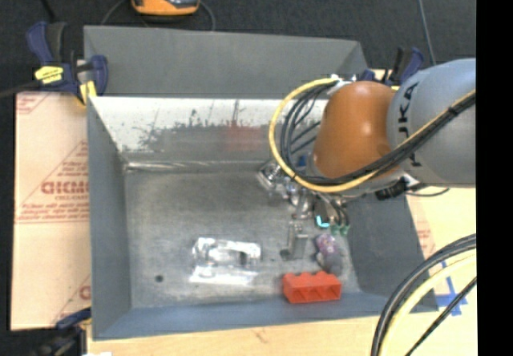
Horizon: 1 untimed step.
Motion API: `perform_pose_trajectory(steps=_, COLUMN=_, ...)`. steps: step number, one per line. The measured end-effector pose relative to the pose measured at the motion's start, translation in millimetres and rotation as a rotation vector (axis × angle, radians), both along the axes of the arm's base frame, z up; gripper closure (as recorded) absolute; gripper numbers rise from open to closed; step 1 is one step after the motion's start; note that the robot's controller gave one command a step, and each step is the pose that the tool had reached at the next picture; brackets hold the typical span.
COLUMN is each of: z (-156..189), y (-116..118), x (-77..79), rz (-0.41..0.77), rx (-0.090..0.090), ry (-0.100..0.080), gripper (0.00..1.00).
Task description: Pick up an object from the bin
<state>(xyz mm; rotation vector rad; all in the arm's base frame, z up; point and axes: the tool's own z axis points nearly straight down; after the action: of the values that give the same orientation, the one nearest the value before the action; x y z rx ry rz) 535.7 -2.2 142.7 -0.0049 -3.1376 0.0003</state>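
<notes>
Claw (298,244), state unclear, hangs near red brick (311,288); arm (433,122) lettered KUKA.

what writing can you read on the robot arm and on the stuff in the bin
"KUKA": black letters running down the grey arm, partly hidden by a cable, so only some letters are clear.
Red block: no writing to be seen on it.
Clear plastic packet: any print is too blurred to read.
</notes>
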Motion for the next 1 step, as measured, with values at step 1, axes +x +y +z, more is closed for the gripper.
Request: perform_pose_trajectory(steps=1, z=-73.1, y=-65.9, x=-5.8, rz=0.461, rx=-0.002, ry=-0.005, gripper=0.0)
